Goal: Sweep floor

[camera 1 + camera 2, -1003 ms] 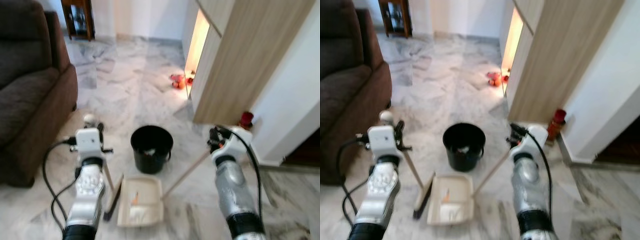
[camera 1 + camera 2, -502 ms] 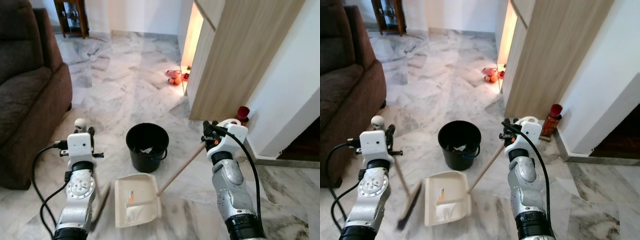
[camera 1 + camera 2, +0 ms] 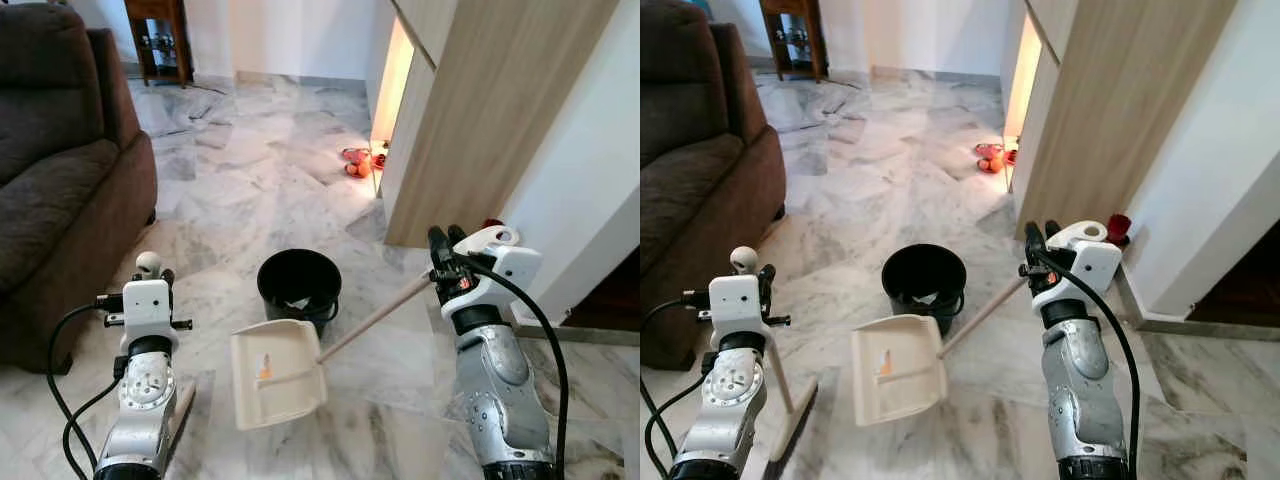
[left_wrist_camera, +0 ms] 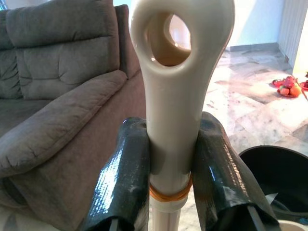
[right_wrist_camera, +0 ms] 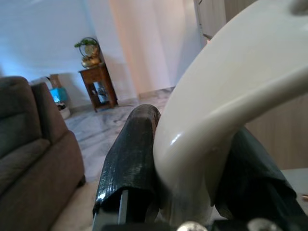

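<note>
Left tool (image 4: 168,159) clenched on broom (image 3: 780,385) handle, bristles on marble floor (image 3: 250,180), right tool (image 5: 192,159) clenched on dustpan (image 3: 275,372) handle, pan tilted beside black bin (image 3: 298,288), sofa (image 3: 60,200) left, cabinet (image 3: 480,120) right, red items (image 3: 356,162) beyond.

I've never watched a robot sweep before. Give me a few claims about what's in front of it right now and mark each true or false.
1. The right tool holds the dustpan by its long handle. True.
2. The black bucket lies tipped on its side. False: it stands upright beyond the dustpan.
3. The left tool is clamped on the broom handle. True.
4. The sofa stands on the robot's right. False: on its left.
5. The dustpan holds nothing. False: a small orange scrap lies in it.
</note>
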Controlling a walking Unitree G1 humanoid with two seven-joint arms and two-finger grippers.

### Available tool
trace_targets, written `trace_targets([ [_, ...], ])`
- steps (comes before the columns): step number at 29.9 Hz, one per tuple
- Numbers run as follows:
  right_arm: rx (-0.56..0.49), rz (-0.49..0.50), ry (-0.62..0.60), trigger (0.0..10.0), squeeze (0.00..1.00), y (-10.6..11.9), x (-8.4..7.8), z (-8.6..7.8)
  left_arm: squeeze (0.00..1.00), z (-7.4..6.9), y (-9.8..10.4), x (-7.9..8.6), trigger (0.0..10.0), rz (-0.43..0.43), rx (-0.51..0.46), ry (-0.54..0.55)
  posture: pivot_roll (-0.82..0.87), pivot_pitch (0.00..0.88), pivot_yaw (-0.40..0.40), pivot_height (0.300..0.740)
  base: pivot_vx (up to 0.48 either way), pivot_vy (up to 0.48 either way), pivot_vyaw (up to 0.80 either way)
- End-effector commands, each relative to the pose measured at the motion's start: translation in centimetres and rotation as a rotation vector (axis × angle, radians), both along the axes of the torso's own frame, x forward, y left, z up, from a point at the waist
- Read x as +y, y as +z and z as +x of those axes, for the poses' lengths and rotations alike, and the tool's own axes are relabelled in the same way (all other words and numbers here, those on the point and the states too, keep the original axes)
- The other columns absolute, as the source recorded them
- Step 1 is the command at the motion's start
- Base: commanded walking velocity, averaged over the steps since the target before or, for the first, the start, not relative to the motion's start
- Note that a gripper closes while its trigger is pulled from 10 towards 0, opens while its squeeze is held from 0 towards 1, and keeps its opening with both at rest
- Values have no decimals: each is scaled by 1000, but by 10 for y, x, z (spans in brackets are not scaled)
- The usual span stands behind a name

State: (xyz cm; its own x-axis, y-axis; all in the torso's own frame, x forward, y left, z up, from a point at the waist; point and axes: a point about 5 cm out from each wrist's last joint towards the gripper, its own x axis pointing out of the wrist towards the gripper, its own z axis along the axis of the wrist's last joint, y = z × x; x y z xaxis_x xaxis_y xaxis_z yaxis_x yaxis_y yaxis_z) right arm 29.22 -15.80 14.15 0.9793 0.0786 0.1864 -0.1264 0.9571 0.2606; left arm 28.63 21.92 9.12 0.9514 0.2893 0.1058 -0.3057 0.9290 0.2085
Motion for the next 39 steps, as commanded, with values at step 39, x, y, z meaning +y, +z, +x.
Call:
trace_targets([
  [39, -304, 46, -148, 10000, 0, 76, 12, 24, 0, 3, 17, -6, 10000, 86, -95, -63, 87, 0, -38, 740, 74, 0, 0],
])
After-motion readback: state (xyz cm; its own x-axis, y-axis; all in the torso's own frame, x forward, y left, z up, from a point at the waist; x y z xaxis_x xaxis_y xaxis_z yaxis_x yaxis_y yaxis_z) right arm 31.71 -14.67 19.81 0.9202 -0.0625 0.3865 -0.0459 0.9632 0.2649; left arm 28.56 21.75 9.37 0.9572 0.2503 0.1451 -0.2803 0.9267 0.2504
